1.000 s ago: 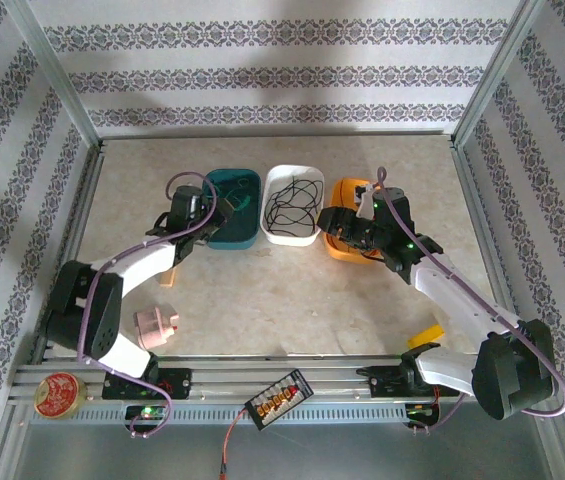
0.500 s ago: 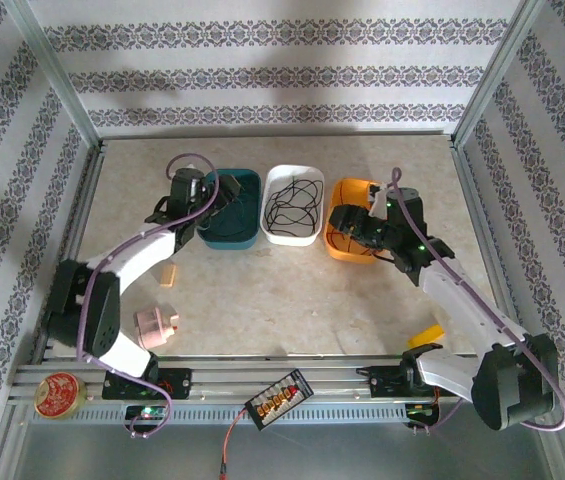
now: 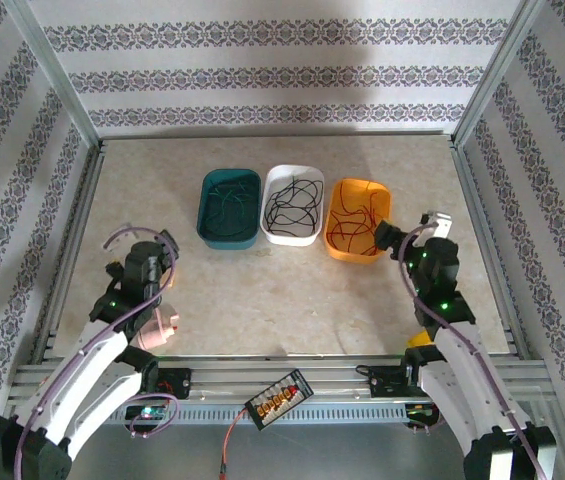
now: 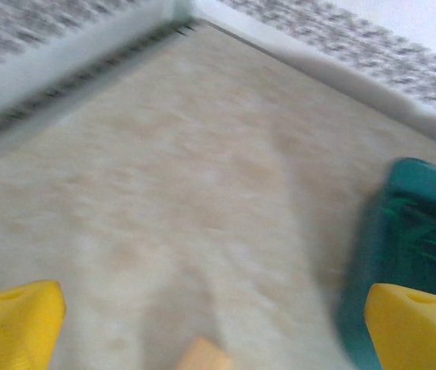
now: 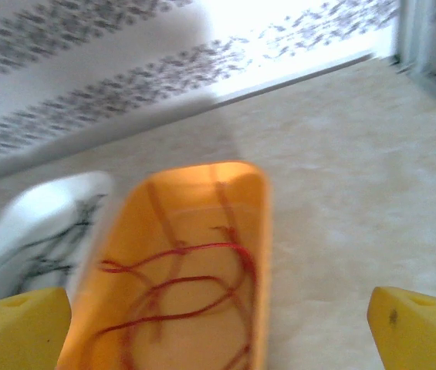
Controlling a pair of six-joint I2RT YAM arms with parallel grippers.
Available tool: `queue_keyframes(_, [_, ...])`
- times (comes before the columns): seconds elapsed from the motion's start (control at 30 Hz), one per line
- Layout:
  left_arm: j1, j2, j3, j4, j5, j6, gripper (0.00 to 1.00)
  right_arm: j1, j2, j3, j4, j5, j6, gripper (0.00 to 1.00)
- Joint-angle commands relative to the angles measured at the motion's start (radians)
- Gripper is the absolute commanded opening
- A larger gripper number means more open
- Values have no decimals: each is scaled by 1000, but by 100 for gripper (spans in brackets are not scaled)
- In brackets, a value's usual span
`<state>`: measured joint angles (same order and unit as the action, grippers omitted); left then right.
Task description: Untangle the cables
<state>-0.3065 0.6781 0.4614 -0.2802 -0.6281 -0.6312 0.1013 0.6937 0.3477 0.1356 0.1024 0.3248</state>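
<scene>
The cables lie sorted by colour in three bins at the table's far middle. Green cables [image 3: 230,205] are in the teal bin [image 3: 205,222], black cables [image 3: 292,205] in the white bin [image 3: 276,236], red cables [image 3: 354,225] in the orange bin [image 3: 338,247]. My left gripper [image 3: 165,248] hovers near the front left, open and empty [image 4: 214,327], with the teal bin [image 4: 403,231] ahead to its right. Just right of the orange bin, my right gripper [image 3: 389,236] is open and empty [image 5: 218,327]. It faces the red cables [image 5: 194,270] in the orange bin [image 5: 260,231].
A small wooden block [image 4: 204,357] lies just below the left gripper. A pink spool [image 3: 159,326] sits beside the left arm. On the front rail are a red tape roll [image 3: 59,393] and a black connector strip [image 3: 280,397]. A yellow piece [image 3: 420,338] lies by the right arm.
Both arms have drawn back from the bins, the left one leftward and toward the near edge, the right one to the right. Both grippers have opened wide.
</scene>
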Motion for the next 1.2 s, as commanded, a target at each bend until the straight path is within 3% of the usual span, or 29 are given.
queue_keyframes(0.0, [-3,-33,-50,-54,-244,64,99,12,82,-74,221,256,-152,98])
queue_keyframes(0.2, [1,94,-157,445,-325,399,99,17,453,-84,489,278,-185,98])
queue_keyframes(0.27, [13,197,-142,460,-330,402,99,26,510,-49,514,265,-232,98])
queue_keyframes(0.4, [37,433,-89,478,-200,366,99,11,660,-11,686,206,-307,98])
queue_keyframes(0.5, [39,551,-48,582,-163,418,99,-49,881,-31,985,41,-297,98])
queue_keyframes(0.57, [57,597,-53,701,-123,445,99,-59,805,-14,816,31,-285,98])
queue_keyframes(0.63, [79,642,-55,801,-52,475,99,-69,850,-27,921,4,-284,98])
queue_keyframes(0.77, [90,757,2,893,34,533,99,-74,843,-15,886,5,-280,98])
queue_keyframes(0.87, [104,828,90,807,87,555,99,-73,840,-16,883,-1,-282,98])
queue_keyframes(1.07, [160,786,48,843,265,576,99,-73,840,-19,888,-7,-283,98])
queue_keyframes(1.13, [182,778,-5,969,243,607,99,-73,841,-19,888,-7,-284,98])
queue_keyframes(1.17, [201,773,-3,953,264,589,99,-73,840,-19,888,-7,-284,98])
